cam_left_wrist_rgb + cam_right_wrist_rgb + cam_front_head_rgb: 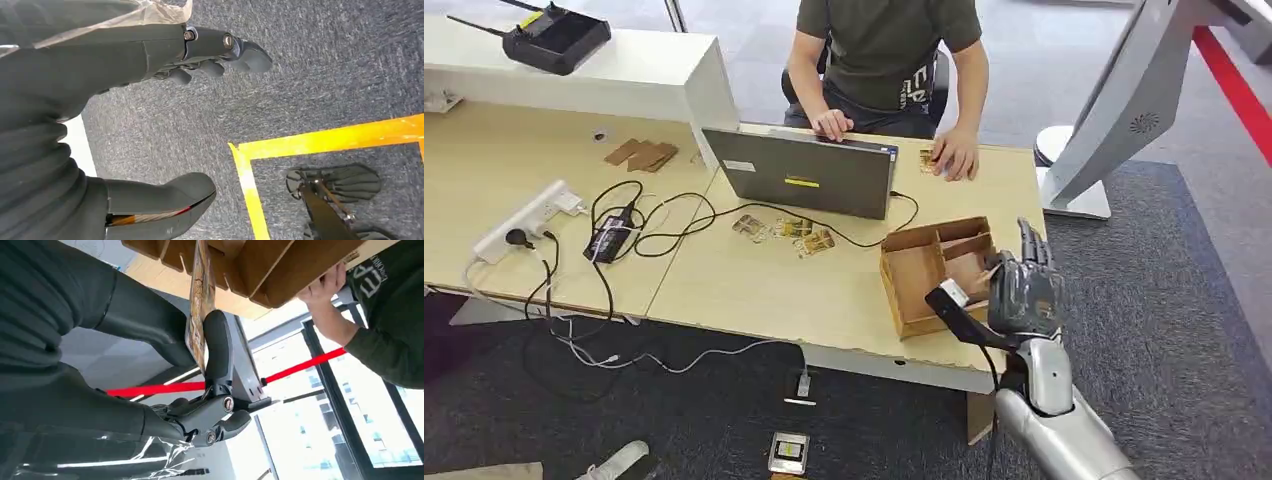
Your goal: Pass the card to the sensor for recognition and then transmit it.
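here, right hand pinching thin card — slotted wooden box

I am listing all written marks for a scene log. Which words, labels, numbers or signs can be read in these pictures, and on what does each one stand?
"EP": large pale letters on the person's dark shirt, turned in the right wrist view; the rest is cut off.
Card pinched in the right hand: printed pattern, not readable.
Laptop stickers, white and yellow: too small.
Cards on the table: too small.
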You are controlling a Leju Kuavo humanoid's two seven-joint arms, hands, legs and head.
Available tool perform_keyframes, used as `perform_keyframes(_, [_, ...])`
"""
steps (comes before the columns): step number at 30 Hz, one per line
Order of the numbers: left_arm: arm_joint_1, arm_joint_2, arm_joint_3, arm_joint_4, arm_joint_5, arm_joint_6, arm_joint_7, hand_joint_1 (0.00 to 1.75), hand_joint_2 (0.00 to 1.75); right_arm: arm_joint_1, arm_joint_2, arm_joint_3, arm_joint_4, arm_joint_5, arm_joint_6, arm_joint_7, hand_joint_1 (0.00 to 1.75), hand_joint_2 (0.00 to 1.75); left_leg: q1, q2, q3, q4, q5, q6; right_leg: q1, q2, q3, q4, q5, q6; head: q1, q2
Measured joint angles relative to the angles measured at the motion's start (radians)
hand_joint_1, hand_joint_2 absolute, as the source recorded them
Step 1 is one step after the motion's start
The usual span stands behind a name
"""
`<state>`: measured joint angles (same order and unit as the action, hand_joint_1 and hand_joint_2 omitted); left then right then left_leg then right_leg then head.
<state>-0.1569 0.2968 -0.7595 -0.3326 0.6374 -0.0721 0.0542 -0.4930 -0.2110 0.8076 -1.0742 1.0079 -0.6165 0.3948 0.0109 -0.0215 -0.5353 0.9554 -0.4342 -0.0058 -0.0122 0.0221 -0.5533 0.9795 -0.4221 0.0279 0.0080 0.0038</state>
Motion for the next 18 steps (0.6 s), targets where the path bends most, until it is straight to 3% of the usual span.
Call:
perform_keyframes(6, [-0.004, -0.001, -0.007, -0.003, -0.006, -0.005, 0.005, 0.00, 1.75, -0.006, 0.015, 0.005, -0.032, -0.034, 0.026, -0.029, 1.75, 1.75, 0.000, 0.000, 0.000, 0.000, 0.000, 0.000, 0.000, 0.000, 0.000, 0.000, 0.000, 0.000, 0.000, 0.000])
perform_keyframes(11, [-0.007, -0.006, -0.015, -0.007, -0.015, -0.005, 0.005, 0.00, 1.75, -0.025, 0.042, 0.014, -0.068, -0.053, -0.002, -0.078, 1.75, 1.75, 0.000, 0.000, 0.000, 0.000, 0.000, 0.000, 0.000, 0.000, 0.000, 0.000, 0.000, 0.000, 0.000, 0.000])
perform_keyframes(18, [-0.021, -0.022, -0.027, -0.008, -0.030, -0.005, 0.013, 0.00, 1.75, -0.084, 0.079, 0.029, -0.103, -0.111, 0.031, -0.092, 1.75, 1.75, 0.000, 0.000, 0.000, 0.000, 0.000, 0.000, 0.000, 0.000, 0.000, 0.000, 0.000, 0.000, 0.000, 0.000])
